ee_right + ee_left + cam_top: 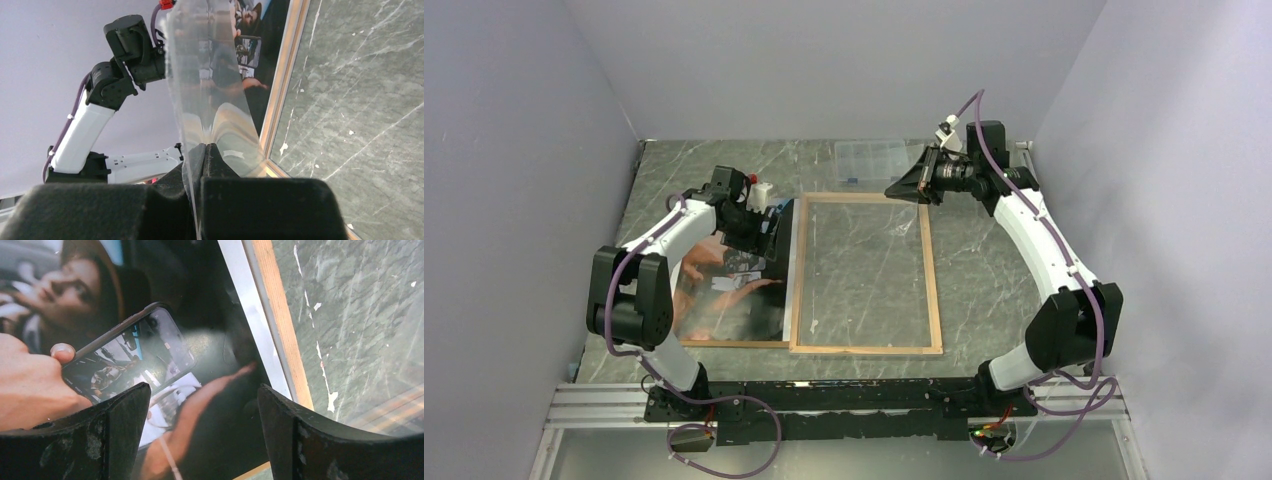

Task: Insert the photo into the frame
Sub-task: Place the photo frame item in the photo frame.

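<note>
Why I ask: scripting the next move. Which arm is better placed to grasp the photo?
Left, probably. The left gripper hangs open over the photo, by its edge beside the frame. The right gripper is shut on a clear sheet at the frame's far corner.

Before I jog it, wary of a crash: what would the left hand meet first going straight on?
Probably the photo, near its edge beside the frame; depth from the left hand is unclear.
</note>
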You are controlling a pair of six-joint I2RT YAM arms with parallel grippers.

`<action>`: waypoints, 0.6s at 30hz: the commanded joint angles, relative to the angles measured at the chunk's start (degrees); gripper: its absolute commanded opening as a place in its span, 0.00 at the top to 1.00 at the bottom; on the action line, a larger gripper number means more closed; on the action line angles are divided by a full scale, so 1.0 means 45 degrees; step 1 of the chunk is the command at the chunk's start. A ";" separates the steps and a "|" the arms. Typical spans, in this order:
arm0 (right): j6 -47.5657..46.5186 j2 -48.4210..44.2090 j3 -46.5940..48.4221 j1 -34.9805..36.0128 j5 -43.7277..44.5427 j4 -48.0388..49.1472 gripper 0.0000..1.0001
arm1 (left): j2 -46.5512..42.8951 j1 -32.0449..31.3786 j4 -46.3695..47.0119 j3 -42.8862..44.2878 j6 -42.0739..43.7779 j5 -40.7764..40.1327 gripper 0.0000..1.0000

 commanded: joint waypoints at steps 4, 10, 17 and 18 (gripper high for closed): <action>0.0401 -0.0270 -0.0359 -0.0062 -0.0468 0.1158 1.00 | -0.0395 0.0017 0.0424 -0.0060 0.0233 0.0483 0.15; 0.0422 -0.0201 -0.0668 -0.0067 -0.0358 0.1352 1.00 | -0.0389 -0.0002 0.0555 -0.0300 0.0315 0.0493 0.16; 0.0241 -0.0037 -0.0837 -0.0136 -0.0181 0.1295 1.00 | -0.0334 -0.0108 0.0578 -0.0468 0.0364 0.0567 0.20; 0.0226 -0.0007 -0.0880 -0.0151 -0.0171 0.1307 1.00 | -0.0314 -0.0132 0.0587 -0.0474 0.0379 0.0607 0.20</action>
